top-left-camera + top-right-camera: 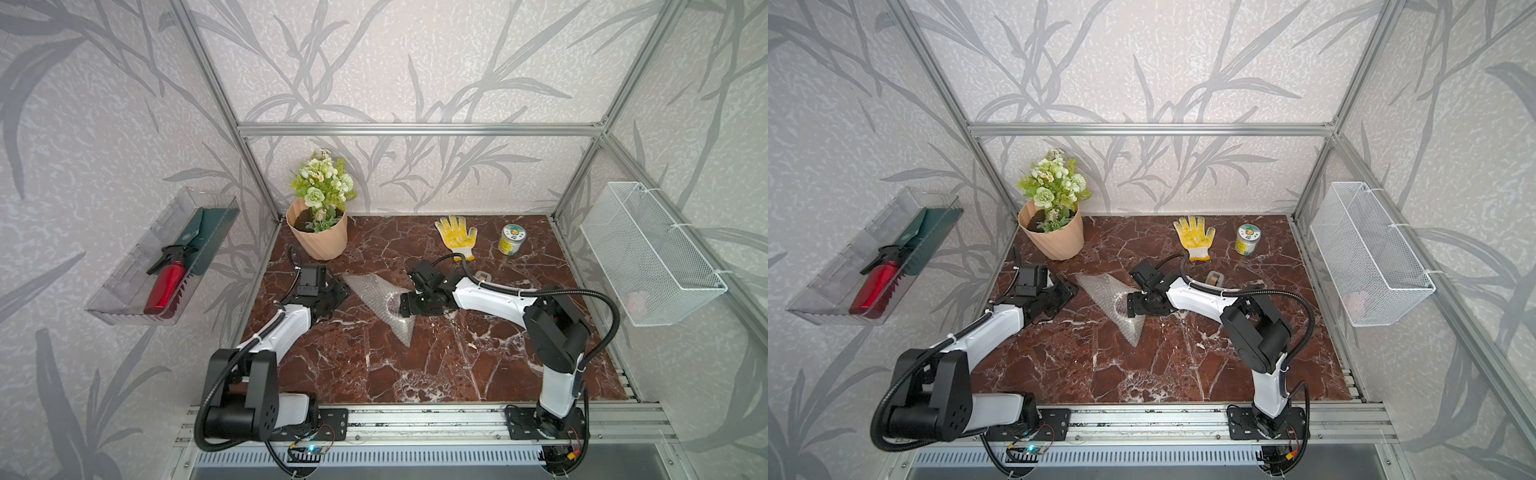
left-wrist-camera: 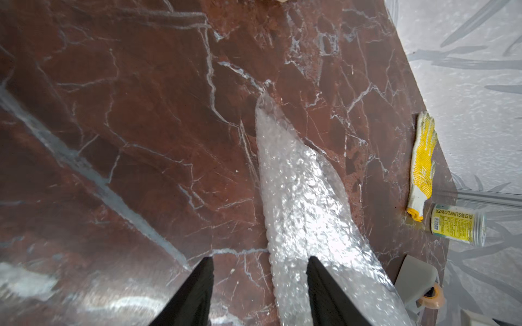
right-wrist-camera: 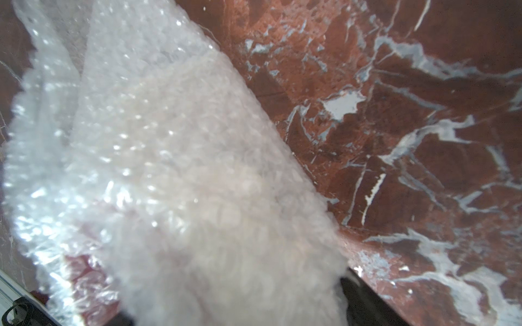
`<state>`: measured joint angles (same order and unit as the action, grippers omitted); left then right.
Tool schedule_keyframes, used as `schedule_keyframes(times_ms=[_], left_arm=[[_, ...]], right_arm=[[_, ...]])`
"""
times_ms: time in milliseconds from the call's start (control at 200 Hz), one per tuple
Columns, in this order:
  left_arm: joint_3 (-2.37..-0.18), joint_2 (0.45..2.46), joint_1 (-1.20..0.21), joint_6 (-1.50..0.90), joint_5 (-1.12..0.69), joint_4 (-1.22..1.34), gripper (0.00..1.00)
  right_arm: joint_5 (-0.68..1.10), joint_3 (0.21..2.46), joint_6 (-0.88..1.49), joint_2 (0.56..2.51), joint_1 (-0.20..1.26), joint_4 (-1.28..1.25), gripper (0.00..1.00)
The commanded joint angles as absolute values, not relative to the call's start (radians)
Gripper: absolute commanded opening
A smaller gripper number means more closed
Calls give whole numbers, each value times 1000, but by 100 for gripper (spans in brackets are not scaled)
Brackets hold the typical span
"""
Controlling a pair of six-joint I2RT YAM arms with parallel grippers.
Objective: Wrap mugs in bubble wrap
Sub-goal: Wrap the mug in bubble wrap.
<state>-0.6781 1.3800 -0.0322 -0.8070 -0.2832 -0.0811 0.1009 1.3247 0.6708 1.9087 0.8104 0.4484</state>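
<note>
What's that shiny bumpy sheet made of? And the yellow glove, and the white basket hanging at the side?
The sheet is bubble wrap: clear, glossy soft plastic covered in little air bumps. The glove looks like knitted white fabric with yellow, probably rubbery, dots. The basket looks like white-coated wire mesh, likely metal.

Two robot arms are reaching in from 6 o'clock: the left arm (image 1: 291,326) and the right arm (image 1: 486,297). One bubble wrap (image 1: 372,289) sheet is lying at the centre, with one mug (image 1: 392,306) showing dimly through it. One flower pot (image 1: 322,245) is standing at 11 o'clock. One yellow glove (image 1: 456,237) is lying at 1 o'clock. One jar (image 1: 511,240) and one tape dispenser (image 1: 1214,279) are sitting toward 2 o'clock. At 9 o'clock one clear tray (image 1: 120,286) is holding one red bottle (image 1: 164,286) and one green trowel (image 1: 203,237). One wire basket (image 1: 648,253) is hanging at 3 o'clock.
</note>
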Motion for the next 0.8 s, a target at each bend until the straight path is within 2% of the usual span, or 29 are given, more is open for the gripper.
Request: schedule_keyframes(times_ms=[0,265,595,720,795], left_arm=[[-699,1455,-4,-796,-369,59,56],[-797,1667,15,-804,-420,117,51],[-820,1796,28,-825,-434,195,49],[-812,1837,31,-860,-467,255,41],[-802,1846,31,-879,-484,290,31]], right_arm=[[92,1329,655,1941,811,523,83],[100,1334,654,1948,811,522,83],[99,1342,650,1954,811,529,83],[96,1345,649,1953,811,534,83],[93,1344,650,1949,811,534,83]])
